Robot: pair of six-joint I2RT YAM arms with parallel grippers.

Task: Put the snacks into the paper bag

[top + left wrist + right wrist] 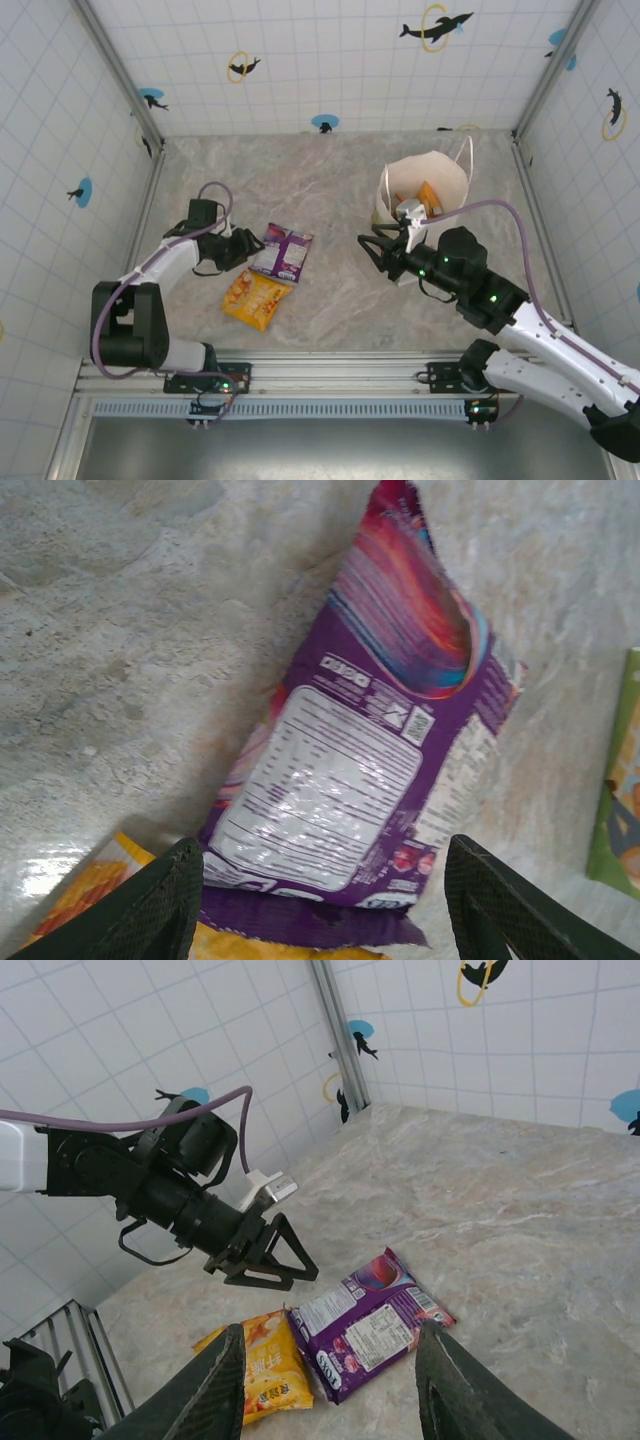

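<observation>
Left hand [243,247] is down low at the left edge of the purple snack packet [283,252]. Jaws are wide open, and in the left wrist view the fingers [150,905] sit either side of the packet's near end with nothing clamped (can't tell if a finger touches the foil). The purple packet [360,780] lies flat on the tabletop [340,190], label side up, left of centre.

The yellow-orange snack packet [256,299] is just nearside of it, also flat. The purple packet's end seam touches it and looks to overlap it slightly in the left wrist view [85,890]. The right wrist view shows the two side by side, purple [368,1325] next to yellow-orange [262,1365], with the left hand [268,1258] just behind them.

Right hand [378,250] is up off the tabletop, just nearside of the paper bag [395,175] and pointing left toward the packets. Its fingers [222,1380] are partly spread and hold nothing.

The bag stands upright at the far right of the tabletop with its mouth open and one loop handle [466,150] sticking up. An orange snack packet [432,196] is visible inside. The bag is well apart from the two packets on the tabletop.
</observation>
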